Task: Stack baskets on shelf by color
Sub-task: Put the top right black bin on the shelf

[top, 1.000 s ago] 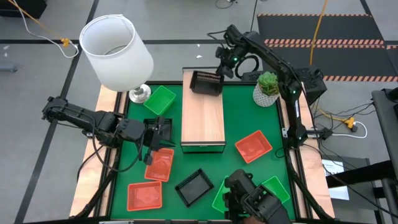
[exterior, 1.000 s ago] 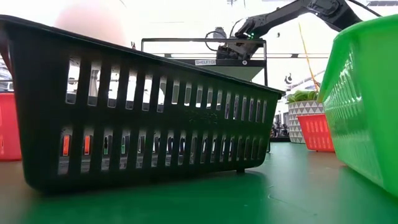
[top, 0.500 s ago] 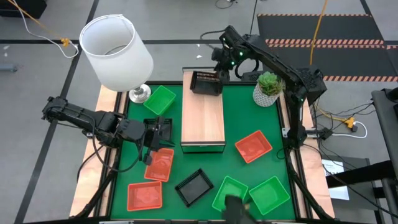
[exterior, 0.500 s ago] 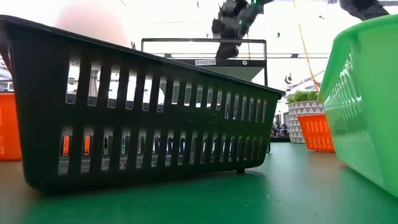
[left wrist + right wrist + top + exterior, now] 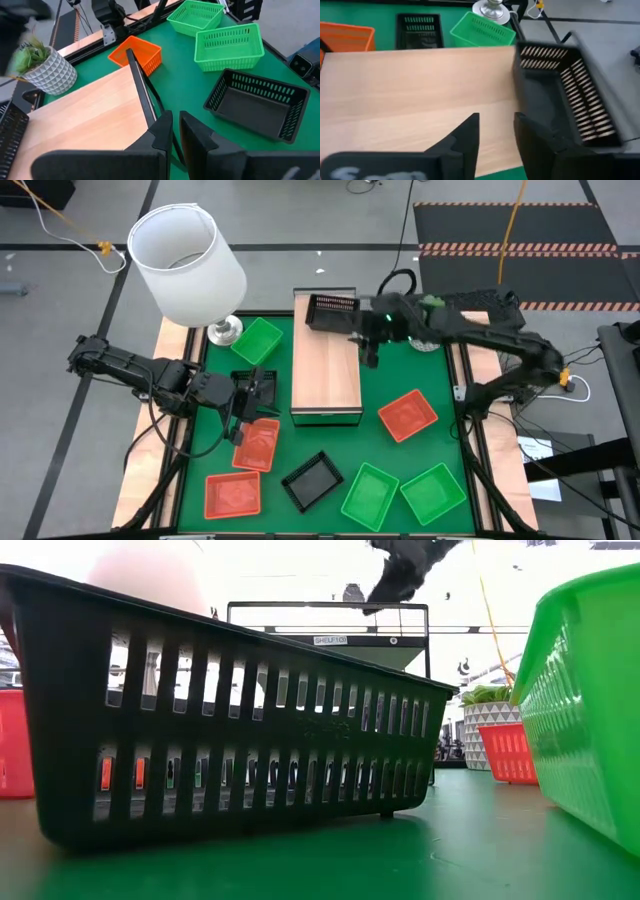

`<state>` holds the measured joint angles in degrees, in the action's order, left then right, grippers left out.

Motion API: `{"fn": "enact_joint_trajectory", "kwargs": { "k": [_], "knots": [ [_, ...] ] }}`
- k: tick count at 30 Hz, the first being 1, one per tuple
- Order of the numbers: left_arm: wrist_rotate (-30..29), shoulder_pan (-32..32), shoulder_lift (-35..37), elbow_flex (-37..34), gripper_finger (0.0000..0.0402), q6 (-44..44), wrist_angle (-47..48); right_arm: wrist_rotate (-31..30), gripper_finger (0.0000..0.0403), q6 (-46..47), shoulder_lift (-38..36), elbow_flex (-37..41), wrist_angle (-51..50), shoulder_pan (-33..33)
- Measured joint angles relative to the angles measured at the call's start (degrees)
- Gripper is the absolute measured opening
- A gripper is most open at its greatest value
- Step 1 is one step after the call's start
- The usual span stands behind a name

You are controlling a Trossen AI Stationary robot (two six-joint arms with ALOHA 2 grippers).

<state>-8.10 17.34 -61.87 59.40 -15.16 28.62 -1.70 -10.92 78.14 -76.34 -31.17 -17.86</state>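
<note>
1. Pulled back from the far end of the shelf [image 5: 326, 360], the right pincer [image 5: 368, 356] now hovers over the shelf's right edge in the high view, empty, its fingers a little apart; a black basket [image 5: 332, 312] sits on the shelf's far end.
2. High view again: the left pincer [image 5: 262, 395] waits by the shelf's left side above an orange basket [image 5: 256, 445], its fingers nearly together and holding nothing.
3. Low view: another black basket [image 5: 230, 720] fills the foreground on the green desk [image 5: 330, 865], a green basket [image 5: 585, 700] beside it.
4. Left wrist view: two green baskets [image 5: 228, 45] lie past the shelf.
5. Right wrist view: the black basket stands on the wood just beyond the parted fingers [image 5: 462, 135].
</note>
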Motion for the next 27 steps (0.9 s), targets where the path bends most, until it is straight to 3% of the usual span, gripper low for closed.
{"fn": "enact_joint_trajectory", "kwargs": {
  "k": [5, 10, 15, 27],
  "knots": [
    [0.01, 0.00, 0.00, 0.00, 0.0037, 0.17, -1.73, 0.29, 0.0068, 4.91, -4.83, 14.25, 14.46, -0.11],
    [0.00, 0.00, 0.00, 0.00, 0.0037, -0.26, -3.53, 0.33, 0.0029, 5.26, -5.46, 21.71, 24.52, -2.36],
    [0.00, -0.02, 0.00, 0.00, 0.0037, -0.27, -3.45, 0.34, 0.0003, 4.17, -5.04, 22.32, 23.80, -5.22],
    [0.00, -0.07, 0.00, 0.00, 0.0037, -1.68, -3.25, 0.31, 0.0001, 4.05, 0.72, 22.28, 30.23, -8.38]
  ]
}}
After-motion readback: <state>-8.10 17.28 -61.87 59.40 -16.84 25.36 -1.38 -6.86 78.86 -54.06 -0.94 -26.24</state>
